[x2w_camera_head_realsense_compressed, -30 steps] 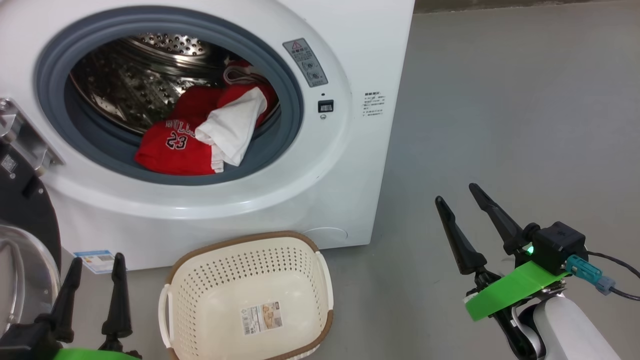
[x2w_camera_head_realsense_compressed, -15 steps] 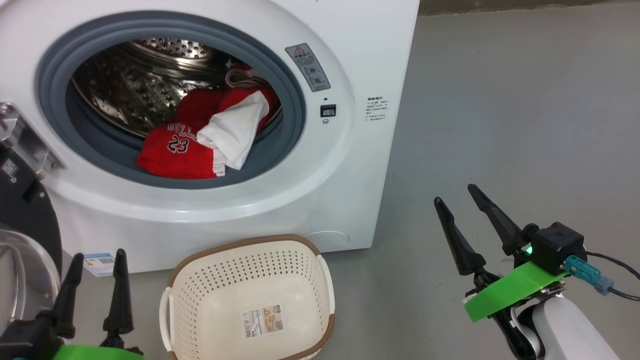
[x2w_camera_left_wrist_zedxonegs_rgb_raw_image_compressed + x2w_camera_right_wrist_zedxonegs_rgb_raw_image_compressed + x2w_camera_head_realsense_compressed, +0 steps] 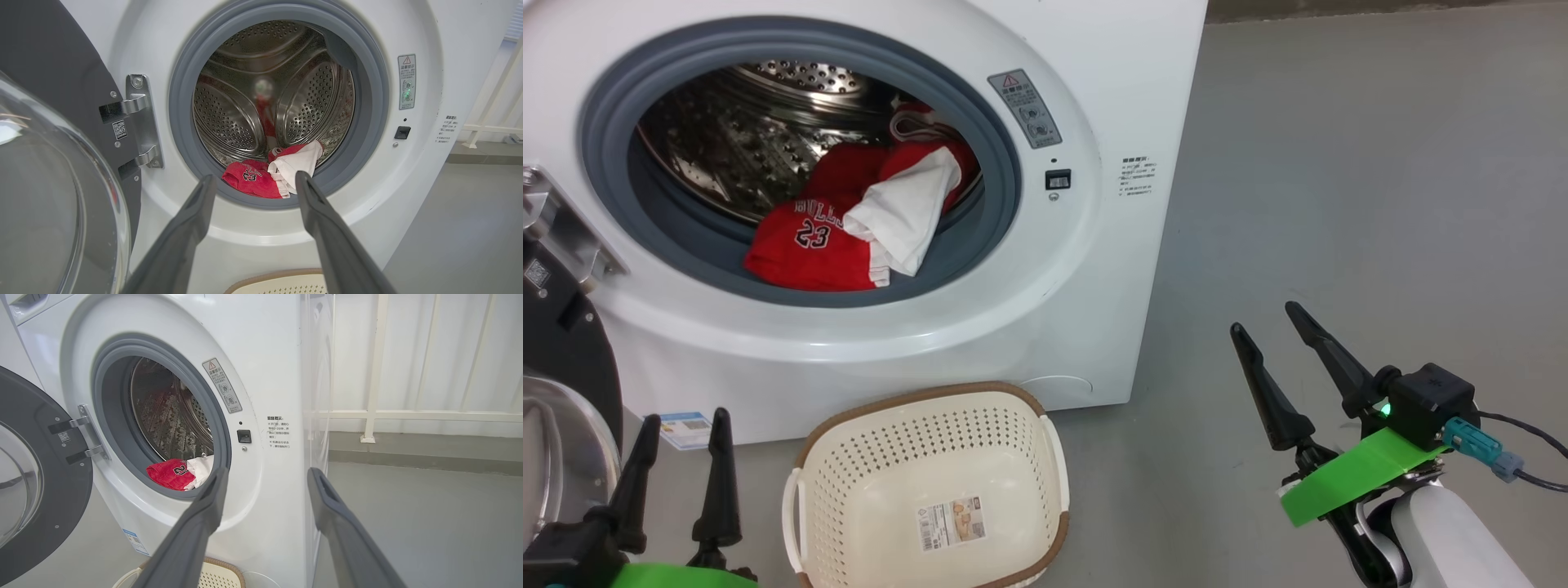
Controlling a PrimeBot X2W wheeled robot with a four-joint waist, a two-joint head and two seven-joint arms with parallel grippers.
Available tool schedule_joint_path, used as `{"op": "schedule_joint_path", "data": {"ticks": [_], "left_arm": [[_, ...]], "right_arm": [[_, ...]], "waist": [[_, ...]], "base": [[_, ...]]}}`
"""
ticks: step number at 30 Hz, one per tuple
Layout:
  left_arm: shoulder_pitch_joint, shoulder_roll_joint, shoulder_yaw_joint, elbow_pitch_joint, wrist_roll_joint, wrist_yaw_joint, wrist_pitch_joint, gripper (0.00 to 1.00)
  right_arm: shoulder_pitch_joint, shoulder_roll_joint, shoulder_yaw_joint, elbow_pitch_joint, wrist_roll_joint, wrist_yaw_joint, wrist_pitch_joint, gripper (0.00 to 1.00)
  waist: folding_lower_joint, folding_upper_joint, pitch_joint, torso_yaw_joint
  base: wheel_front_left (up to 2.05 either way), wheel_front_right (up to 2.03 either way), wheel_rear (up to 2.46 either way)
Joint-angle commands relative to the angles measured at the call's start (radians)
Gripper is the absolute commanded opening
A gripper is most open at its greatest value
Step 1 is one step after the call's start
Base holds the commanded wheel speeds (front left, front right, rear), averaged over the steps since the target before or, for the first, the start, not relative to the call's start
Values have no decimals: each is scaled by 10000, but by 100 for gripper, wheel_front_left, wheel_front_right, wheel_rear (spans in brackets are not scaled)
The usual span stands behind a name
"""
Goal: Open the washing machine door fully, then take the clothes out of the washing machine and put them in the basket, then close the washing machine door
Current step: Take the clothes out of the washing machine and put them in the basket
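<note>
Clothes [image 3: 858, 214] three, basket [image 3: 915, 394] one.

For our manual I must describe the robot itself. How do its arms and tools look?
The left tool and the right tool each have two long, tapered black fingers and a bright green band at the base. On the right arm a black block carries a small green light, and a teal connector leads to a dark cable. Its forearm is white.

Bright, even light; sharp frames.
</note>
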Motion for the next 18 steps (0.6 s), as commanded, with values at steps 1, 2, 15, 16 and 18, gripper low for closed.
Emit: {"op": "schedule_joint_path", "data": {"ticks": [1, 2, 15, 16, 18], "left_arm": [[-404, 191, 375, -165, 81, -55, -82, 100], [-409, 193, 373, -151, 75, -54, -82, 100], [-1355, 341, 20, 33, 45, -228, 187, 100], [-1478, 357, -9, 79, 64, -235, 194, 100], [-1728, 376, -60, 195, 95, -242, 197, 100]], "right_arm": [[-166, -21, 198, -232, 30, 16, -120, 100], [-167, -17, 193, -234, 28, 16, -120, 100], [-359, -24, 45, -398, -38, 16, -120, 100], [-395, -25, 7, -419, -46, 16, -120, 100], [-458, -14, -97, -465, -45, 16, -120, 100]], "waist": [[0, 0, 4, -1], [0, 0, 8, -3], [0, 0, 478, -46], [0, 0, 554, -59], [0, 0, 710, -85]], "base": [[0, 0, 0], [0, 0, 0], [0, 0, 0], [0, 0, 0], [0, 0, 0]]}}
